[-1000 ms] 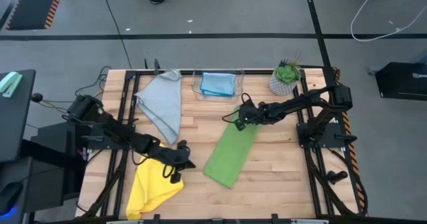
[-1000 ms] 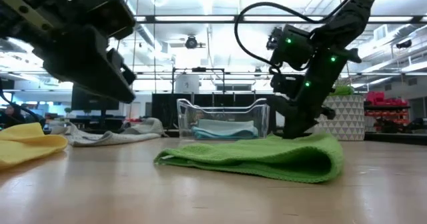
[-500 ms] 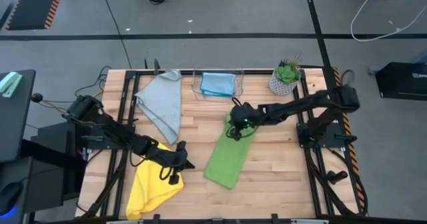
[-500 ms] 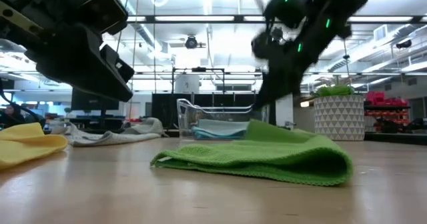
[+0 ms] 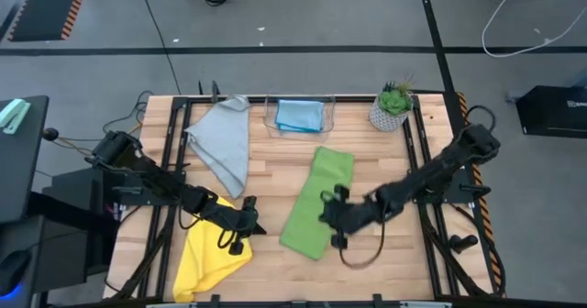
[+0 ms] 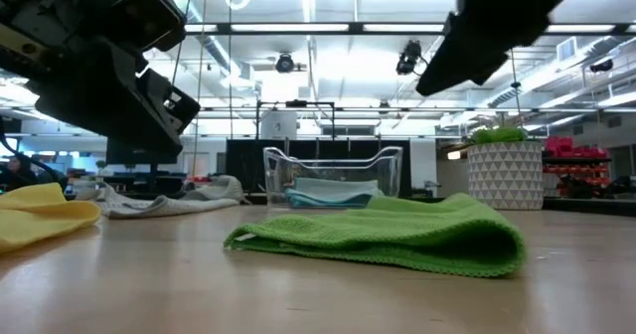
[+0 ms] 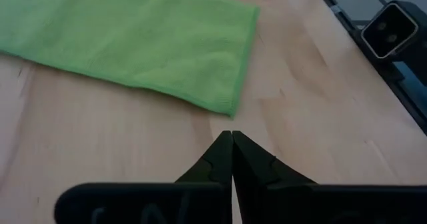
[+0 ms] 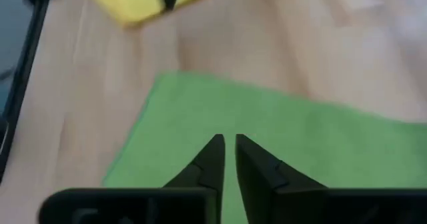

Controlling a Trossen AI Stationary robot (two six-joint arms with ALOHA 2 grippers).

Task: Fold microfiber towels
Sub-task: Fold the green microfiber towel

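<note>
Since a second ago the right tool let go of the green towel's far end and swung to its near end, fingers a narrow slit, empty. Green's folded once mid-table, blue binned, grey and yellow still waiting. Left tool pinched closed beside yellow.

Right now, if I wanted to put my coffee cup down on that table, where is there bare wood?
The widest bare patch lies between the green towel and the table's right rail, though the right gripper hovers over that towel. A smaller strip shows between the grey towel and the green one. The back edge is crowded: clear bin, potted plant. The left gripper sits by the yellow towel.
</note>
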